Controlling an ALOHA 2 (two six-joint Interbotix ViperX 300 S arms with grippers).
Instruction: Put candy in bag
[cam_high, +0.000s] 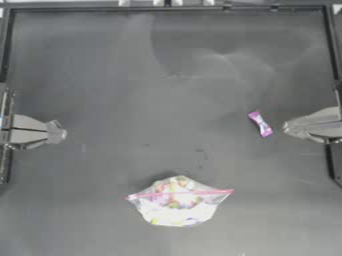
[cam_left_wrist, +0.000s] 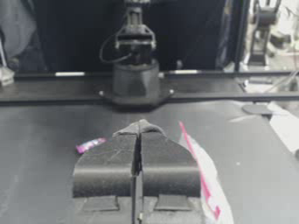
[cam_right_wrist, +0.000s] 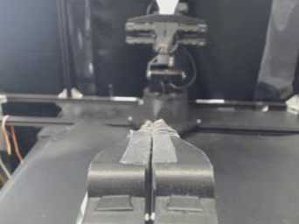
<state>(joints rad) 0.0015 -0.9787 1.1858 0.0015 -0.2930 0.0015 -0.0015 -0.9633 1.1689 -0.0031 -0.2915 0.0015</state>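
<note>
The candy (cam_high: 260, 124), a small pink-and-purple wrapped sweet, lies on the table right of centre, just left of my right gripper (cam_high: 287, 128), which is shut and empty at the right edge. In the left wrist view the candy (cam_left_wrist: 90, 145) shows far off beside my jaws. The bag (cam_high: 178, 200), a clear pouch with a pink strip and colourful sweets inside, lies near the front middle; its pink edge (cam_left_wrist: 201, 175) shows in the left wrist view. My left gripper (cam_high: 60, 133) is drawn back at the left edge, shut on nothing.
A raised frame rail (cam_high: 167, 7) runs along the table's far edge, with side rails at left and right. The opposite arm's base (cam_left_wrist: 135, 83) stands across the table in the left wrist view, and the other base (cam_right_wrist: 165, 105) in the right wrist view.
</note>
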